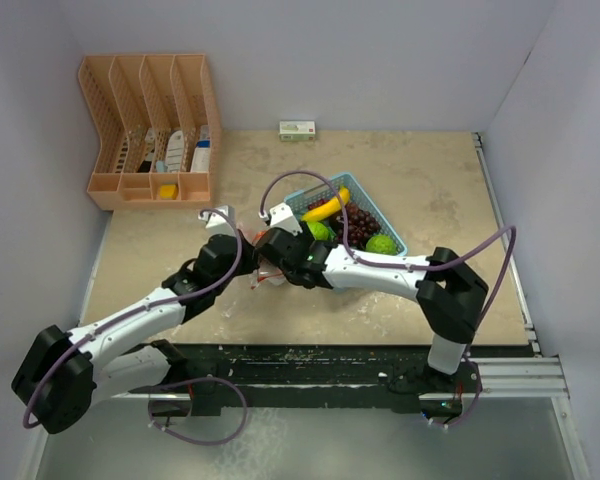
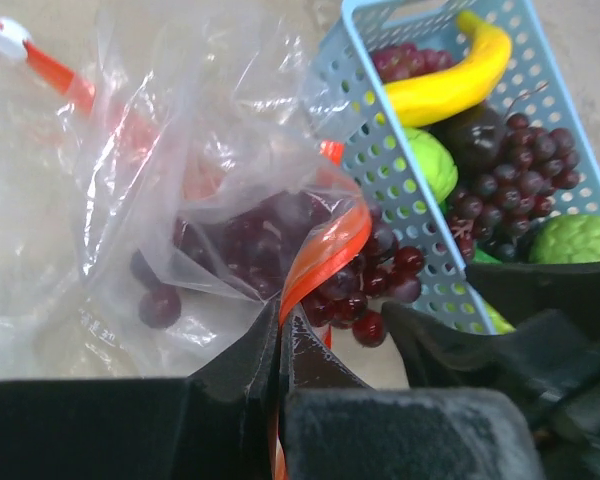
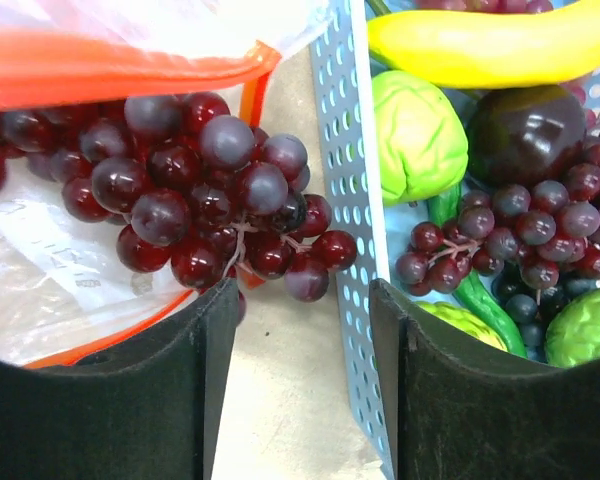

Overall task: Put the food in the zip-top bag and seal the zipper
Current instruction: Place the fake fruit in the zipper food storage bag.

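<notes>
So far: grape bunch point(image 3: 200, 200) at our bag point(image 2: 150, 150) mouth | left fingers point(image 2: 245, 365) clench zipper point(image 2: 325, 250), right fingers point(image 3: 140, 400) released | rest in basket point(image 3: 345, 180), bunch's three o'clock.

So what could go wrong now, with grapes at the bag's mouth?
The grape bunch lies only partly inside the zip-top bag and the open right gripper isn't holding it, so it might slide back out. The left gripper pinches one spot of the orange zipper edge; a slip could let the mouth sag. Grapes across the zipper could block sealing.
</notes>
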